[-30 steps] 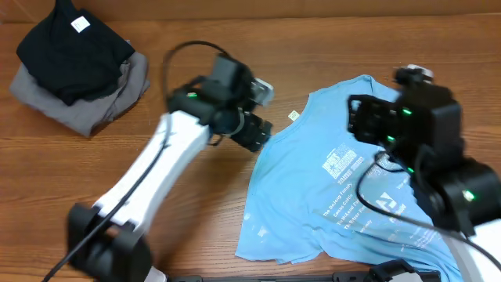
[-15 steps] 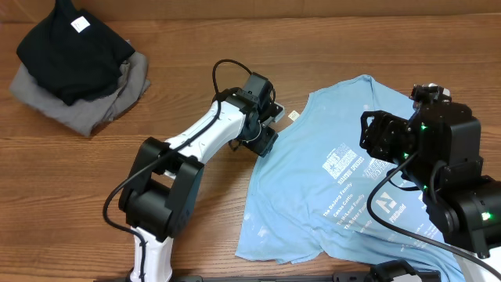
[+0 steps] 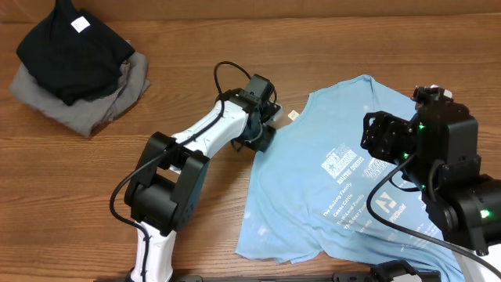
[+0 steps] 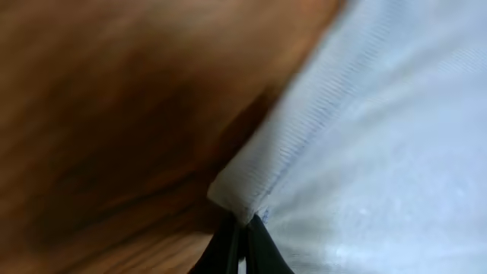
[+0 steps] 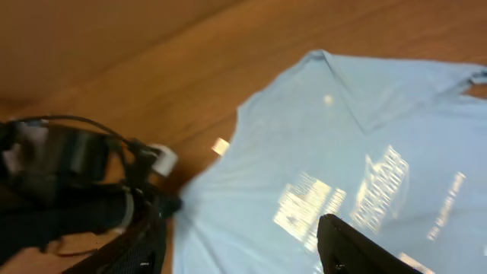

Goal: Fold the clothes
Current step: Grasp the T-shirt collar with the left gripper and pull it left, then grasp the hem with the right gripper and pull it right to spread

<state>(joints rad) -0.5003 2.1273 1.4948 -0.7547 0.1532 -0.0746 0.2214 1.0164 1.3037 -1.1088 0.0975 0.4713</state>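
The clothes, a light sky-blue T-shirt (image 3: 313,180) with white lettering, lie spread on the wooden table right of centre. My left gripper (image 3: 264,135) sits at the shirt's left edge. In the left wrist view the left gripper (image 4: 243,232) is shut on a pinched bit of the shirt's collar (image 4: 236,194), with the blue cloth (image 4: 380,152) filling the right side. My right gripper (image 5: 243,251) hovers open above the printed lettering (image 5: 304,205), nothing between its fingers (image 5: 346,247). In the overhead view the right arm (image 3: 423,157) covers the shirt's right side.
A black folded garment (image 3: 70,47) with a white tag lies on a grey folded garment (image 3: 94,106) at the far left. A small pale tag (image 3: 293,116) lies on the wood beside the shirt's upper left edge. The left arm (image 5: 76,198) shows in the right wrist view.
My left arm swung its gripper down onto the shirt's left edge and the jaws closed on the cloth. The right arm shifted a little to the right above the shirt.
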